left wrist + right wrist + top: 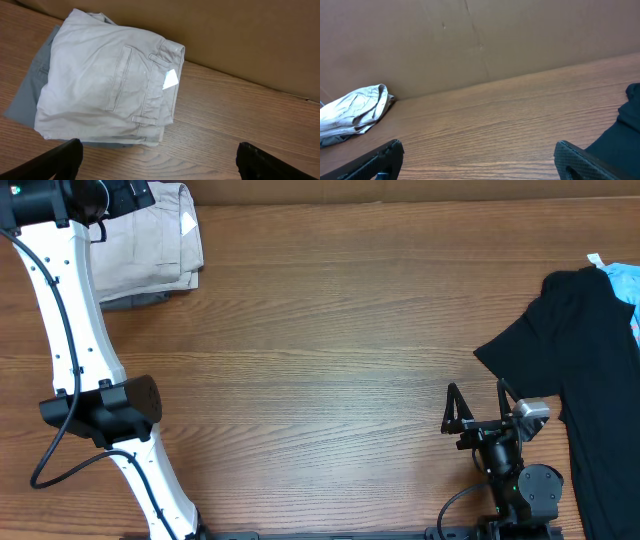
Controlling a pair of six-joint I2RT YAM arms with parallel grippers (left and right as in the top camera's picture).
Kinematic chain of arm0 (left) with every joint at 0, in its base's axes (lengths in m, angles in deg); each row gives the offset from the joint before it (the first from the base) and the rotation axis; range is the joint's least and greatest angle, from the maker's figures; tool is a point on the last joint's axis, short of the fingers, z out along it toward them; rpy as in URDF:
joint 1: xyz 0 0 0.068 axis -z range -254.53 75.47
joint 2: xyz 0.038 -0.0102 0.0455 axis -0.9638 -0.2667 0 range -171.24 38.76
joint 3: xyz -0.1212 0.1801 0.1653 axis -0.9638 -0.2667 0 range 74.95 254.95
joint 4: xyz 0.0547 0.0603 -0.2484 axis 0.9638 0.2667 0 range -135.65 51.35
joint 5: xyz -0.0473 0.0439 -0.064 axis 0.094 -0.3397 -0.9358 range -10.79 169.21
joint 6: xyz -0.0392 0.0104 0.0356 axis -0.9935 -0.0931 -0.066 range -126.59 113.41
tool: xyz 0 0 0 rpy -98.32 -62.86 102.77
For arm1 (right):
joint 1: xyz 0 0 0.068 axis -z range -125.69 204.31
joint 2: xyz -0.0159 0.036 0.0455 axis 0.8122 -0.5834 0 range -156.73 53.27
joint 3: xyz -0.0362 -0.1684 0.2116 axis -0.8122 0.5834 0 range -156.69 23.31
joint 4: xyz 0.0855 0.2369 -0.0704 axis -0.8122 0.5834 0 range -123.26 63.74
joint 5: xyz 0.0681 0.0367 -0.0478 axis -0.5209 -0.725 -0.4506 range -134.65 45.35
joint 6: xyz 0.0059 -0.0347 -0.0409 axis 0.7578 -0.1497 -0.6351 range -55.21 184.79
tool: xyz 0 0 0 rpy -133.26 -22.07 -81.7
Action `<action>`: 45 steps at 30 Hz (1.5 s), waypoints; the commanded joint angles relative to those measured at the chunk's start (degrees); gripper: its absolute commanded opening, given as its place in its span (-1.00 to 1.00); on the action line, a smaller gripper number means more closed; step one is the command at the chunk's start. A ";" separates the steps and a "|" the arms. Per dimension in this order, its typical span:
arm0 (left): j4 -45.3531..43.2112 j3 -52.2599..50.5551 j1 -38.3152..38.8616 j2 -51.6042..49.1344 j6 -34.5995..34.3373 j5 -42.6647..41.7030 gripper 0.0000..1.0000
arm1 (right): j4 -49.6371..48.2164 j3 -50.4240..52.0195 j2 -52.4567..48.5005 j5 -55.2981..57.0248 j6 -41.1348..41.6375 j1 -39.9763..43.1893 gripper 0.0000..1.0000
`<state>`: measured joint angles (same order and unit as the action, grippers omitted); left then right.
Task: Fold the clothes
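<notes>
wood-grain table (330, 330): brown boards, grain running left to right in the overhead view. cardboard wall (400, 190): plain brown, standing upright along the table's far edge. in the right wrist view the wall (470, 40) shows a faint, roughly vertical crease above the table (495, 130).

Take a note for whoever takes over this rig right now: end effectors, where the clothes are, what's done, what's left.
Left end effector: open, empty, over the folded stack at the table's far left corner.
Right end effector: open, empty, near the front edge, left of the black T-shirt.
Done: beige shorts folded, lying on the grey shorts.
Left: black T-shirt lies unfolded at the right edge; a light blue cloth peeks out beside it, probably also to fold.
</notes>
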<state>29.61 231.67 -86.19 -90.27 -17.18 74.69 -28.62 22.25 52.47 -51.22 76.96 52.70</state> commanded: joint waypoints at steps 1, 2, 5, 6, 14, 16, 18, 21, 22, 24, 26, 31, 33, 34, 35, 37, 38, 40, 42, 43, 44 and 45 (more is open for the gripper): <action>-0.09 -0.02 0.07 -0.07 -0.13 -0.57 1.00 | -0.26 0.59 0.63 0.72 -0.22 -0.26 1.00; -0.07 -0.02 0.07 -0.07 -0.13 -0.61 1.00 | -0.26 0.59 0.63 0.72 -0.22 -0.26 1.00; -0.07 -0.02 0.46 -0.04 -0.13 -0.57 1.00 | -0.26 0.59 0.63 0.72 -0.22 -0.26 1.00; -0.07 -0.02 0.57 0.33 -0.13 -0.59 1.00 | -0.26 0.59 0.63 0.72 -0.22 -0.26 1.00; -4.07 -22.91 3.65 15.89 -0.13 -0.42 1.00 | -0.26 0.59 0.63 0.72 -0.22 -0.26 1.00; -6.29 -34.25 4.35 22.08 -0.13 -0.39 1.00 | -0.26 0.59 0.63 0.72 -0.22 -0.26 1.00; -7.39 -45.05 4.63 28.26 -0.11 -0.33 1.00 | -0.26 0.59 0.63 0.72 -0.22 -0.26 1.00; -12.96 -60.37 4.55 38.21 -0.20 1.29 1.00 | -0.26 0.59 0.63 0.72 -0.24 -0.26 1.00; -15.98 -65.11 4.57 41.46 -0.11 1.40 1.00 | -0.26 0.59 0.63 0.72 -0.22 -0.26 1.00; -23.28 -74.55 4.63 48.04 0.68 1.75 1.00 | -0.26 0.59 0.63 0.72 -0.22 -0.26 1.00; -30.82 -83.87 4.63 54.95 1.68 1.73 1.00 | -0.26 0.59 0.63 0.72 -0.22 -0.26 1.00; -46.73 -105.28 4.63 73.00 1.77 -0.35 1.00 | -0.26 0.59 0.63 0.72 -0.22 -0.26 1.00; -53.09 -113.35 4.63 80.11 1.79 -2.43 1.00 | -0.26 0.59 0.63 0.72 -0.22 -0.26 1.00; -56.37 -117.22 4.63 83.65 1.77 -3.19 1.00 | -0.26 0.59 0.63 0.72 -0.24 -0.26 1.00; -59.58 -121.00 4.63 87.12 1.79 -3.91 1.00 | -0.26 0.59 0.63 0.72 -0.22 -0.26 1.00; -65.29 -127.73 4.63 93.31 1.77 -5.03 1.00 | -0.26 0.59 0.63 0.72 -0.24 -0.26 1.00; -67.84 -130.81 4.63 96.04 1.79 -5.68 1.00 | -0.26 0.59 0.63 0.72 -0.22 -0.26 1.00; -72.50 -136.47 4.63 100.87 1.57 -6.25 1.00 | -0.26 0.59 0.63 0.72 -0.22 -0.26 1.00; -76.65 -141.61 4.63 105.11 1.51 -7.34 1.00 | -0.26 0.59 0.63 0.72 -0.22 -0.26 1.00; -78.25 -143.93 4.63 107.19 1.51 -7.58 1.00 | -0.26 0.59 0.63 0.72 -0.22 -0.26 1.00; -79.60 -146.09 4.63 109.28 1.40 -7.61 1.00 | -0.26 0.59 0.63 0.72 -0.22 -0.26 1.00; -80.70 -148.10 4.61 111.40 1.36 -7.58 1.00 | -0.26 0.59 0.63 0.72 -0.22 -0.26 1.00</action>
<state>-49.21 87.96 -81.40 16.67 -16.53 68.90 -28.57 22.25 52.54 -51.20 76.93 52.70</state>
